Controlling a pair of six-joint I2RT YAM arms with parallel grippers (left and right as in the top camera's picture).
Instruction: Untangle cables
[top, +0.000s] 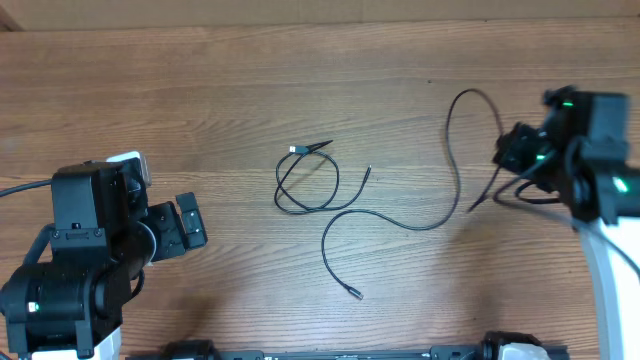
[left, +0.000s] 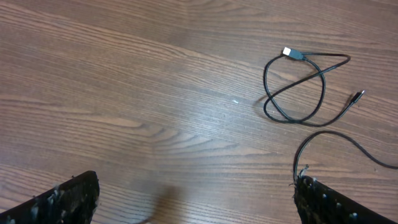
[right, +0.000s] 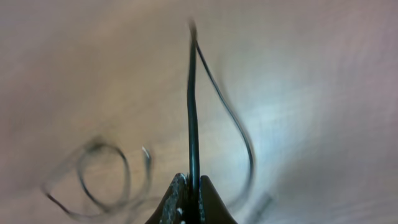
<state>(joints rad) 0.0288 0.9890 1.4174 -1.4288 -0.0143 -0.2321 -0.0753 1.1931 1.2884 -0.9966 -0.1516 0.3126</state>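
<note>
Right gripper (right: 192, 186) clenched on long cable (right: 193, 112), jaws pinched tight, cord running straight up from the tips in right wrist view. That view is blurred: table (right: 323, 74) and a looped cord behind are smeared, ends unreadable. Overhead: long cable arcs up from the gripper at far right, sweeps down and left across the centre, free end toward the near edge, small plug (top: 354, 293) too tiny to identify. Short cable (top: 305, 185) lies in a loose loop at centre, just beside the long one's curve, apart from it. Light plug (left: 292, 53) on one end, any marking too small to read. Left gripper (left: 196, 199) released, fingers wide, grasping nothing, over bare wood at left. Its fingertips are cut off by the bottom edge of left wrist view. Long cable cut off at that view's right edge. Right arm (top: 600, 190) partly out of overhead frame, green lights on it.
</note>
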